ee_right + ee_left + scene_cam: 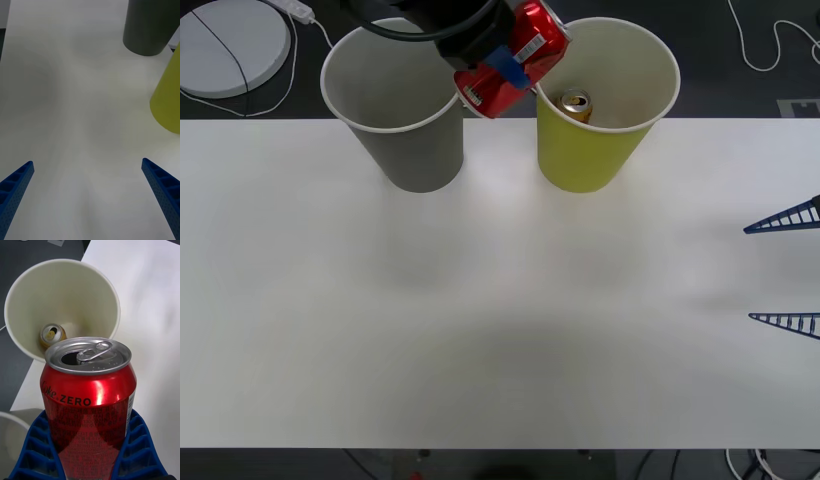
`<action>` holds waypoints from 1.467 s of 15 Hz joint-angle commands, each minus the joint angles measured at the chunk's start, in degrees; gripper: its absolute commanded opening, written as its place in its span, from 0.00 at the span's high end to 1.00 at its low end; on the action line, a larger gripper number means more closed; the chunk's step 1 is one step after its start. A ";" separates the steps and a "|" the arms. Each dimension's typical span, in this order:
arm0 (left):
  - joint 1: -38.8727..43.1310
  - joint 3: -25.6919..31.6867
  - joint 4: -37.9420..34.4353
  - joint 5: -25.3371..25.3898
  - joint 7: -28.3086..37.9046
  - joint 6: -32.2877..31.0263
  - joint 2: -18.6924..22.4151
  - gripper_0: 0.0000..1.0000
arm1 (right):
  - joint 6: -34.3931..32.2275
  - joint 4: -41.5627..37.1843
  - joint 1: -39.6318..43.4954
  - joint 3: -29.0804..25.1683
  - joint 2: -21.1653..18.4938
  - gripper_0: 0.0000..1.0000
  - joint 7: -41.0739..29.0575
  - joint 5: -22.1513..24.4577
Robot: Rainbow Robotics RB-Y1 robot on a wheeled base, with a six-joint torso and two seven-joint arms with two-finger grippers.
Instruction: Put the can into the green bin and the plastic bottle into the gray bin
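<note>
My left gripper (pixel 502 62) is shut on the red can (pixel 515 55), holding it tilted in the air between the gray bin (pixel 415 150) and the green bin (pixel 595 150), close to the green bin's rim. In the left wrist view the can (pixel 90 397) sits between the blue fingers (pixel 37 442), silver top toward the green bin's (pixel 90 292) pale inside. My right gripper (pixel 785 270) is open over the table's right side, nothing between its fingers (pixel 15 187). The plastic bottle is out of view.
A gold-orange can (pixel 576 104) lies inside the green bin, also seen from the left wrist as the gold can (pixel 52 335). Behind the white table (pixel 480 330), a round white disc (pixel 230 40) and cables (pixel 770 45) lie on the dark floor.
</note>
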 commanded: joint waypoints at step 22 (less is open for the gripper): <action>-22.26 -9.58 53.06 -4.66 -0.95 12.93 -34.29 0.00 | 0.00 0.00 0.00 0.00 0.00 0.00 0.00 0.00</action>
